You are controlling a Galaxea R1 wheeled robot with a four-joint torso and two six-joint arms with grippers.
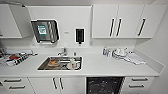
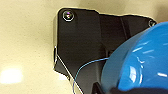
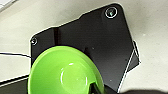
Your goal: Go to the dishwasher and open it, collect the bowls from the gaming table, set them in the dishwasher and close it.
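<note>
1. Setting: a fitted kitchen, of the shared office-kitchenette kind.
2. White bench (image 1: 100, 65) running wall to wall, with an inset stainless sink (image 1: 60, 63) holding dishes, and a tap (image 1: 63, 52) behind it.
3. White wall cupboards (image 1: 117, 21) with dark bar handles above; white drawers (image 1: 15, 84) and cupboard doors (image 1: 58, 85) below.
4. Dishwasher (image 1: 105, 85) under the bench, its dark interior showing.
5. Wall fittings: a metal dispenser (image 1: 45, 31) and a small black dispenser (image 1: 79, 35).
6. Bench clutter: bottles (image 1: 106, 51) and stacked crockery (image 1: 120, 53) on one side, a dish rack (image 1: 15, 58) on the other.
</note>
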